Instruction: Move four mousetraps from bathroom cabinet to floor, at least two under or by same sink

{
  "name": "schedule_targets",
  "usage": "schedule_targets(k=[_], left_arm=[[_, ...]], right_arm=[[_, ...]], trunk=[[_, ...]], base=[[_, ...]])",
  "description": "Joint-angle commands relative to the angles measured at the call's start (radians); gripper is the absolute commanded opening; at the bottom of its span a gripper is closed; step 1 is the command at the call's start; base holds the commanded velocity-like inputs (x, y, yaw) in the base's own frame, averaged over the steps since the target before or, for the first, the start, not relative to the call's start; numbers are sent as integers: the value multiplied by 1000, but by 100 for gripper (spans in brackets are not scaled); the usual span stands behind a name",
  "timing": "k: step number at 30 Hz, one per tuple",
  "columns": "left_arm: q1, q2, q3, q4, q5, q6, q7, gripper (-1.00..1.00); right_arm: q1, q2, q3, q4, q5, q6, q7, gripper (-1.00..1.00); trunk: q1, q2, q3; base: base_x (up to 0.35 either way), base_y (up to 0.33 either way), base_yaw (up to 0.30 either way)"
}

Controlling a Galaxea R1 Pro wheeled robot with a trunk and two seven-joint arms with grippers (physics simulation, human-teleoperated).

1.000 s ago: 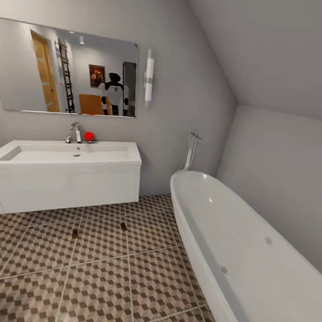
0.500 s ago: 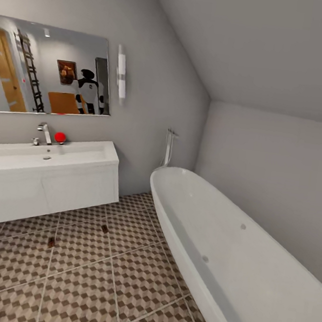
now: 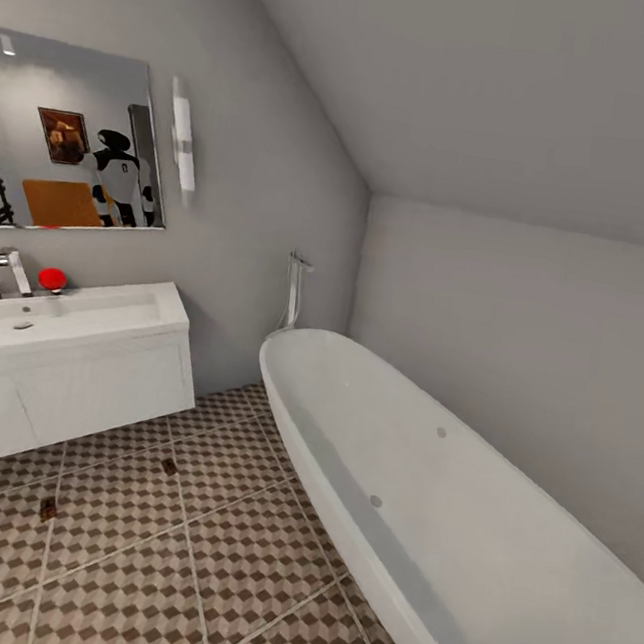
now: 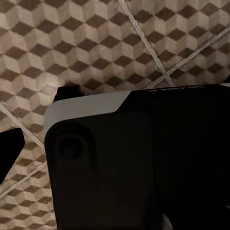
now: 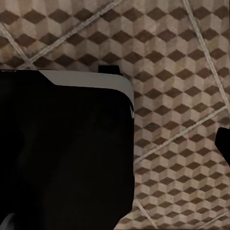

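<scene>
Fingers of both our grippers cannot be read clearly: each wrist view shows a dark and white body of the robot over the bathroom floor [image 4: 96, 43], with only a dark tip at the picture's edge, so we cannot tell if they are apart or together. In the head view, two mousetraps lie on the tiles: one mousetrap [image 3: 48, 508] in front of the bathroom sink [image 3: 71, 316], second mousetrap [image 3: 170, 466] near its vanity corner. A white bathtub [image 3: 422, 495] stands on the right. A mirror [image 3: 63, 134] hangs above the sink.
</scene>
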Motion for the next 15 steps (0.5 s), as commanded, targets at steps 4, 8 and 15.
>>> schedule_targets(k=[4,8,15], left_arm=[[0,14,-8,-1,8,1,-2,100],[0,22,-8,-2,7,-1,-2,100],[0,31,-9,-2,6,-2,-2,100]], right_arm=[[-2,2,-6,3,9,-5,-4,100],[-2,2,-6,3,9,-4,-4,100],[-2,2,-7,3,9,-4,-4,100]], trunk=[[0,-1,-1],[0,-1,-1],[0,-1,-1]], base=[[0,0,-294],[0,0,-294],[0,0,-294]])
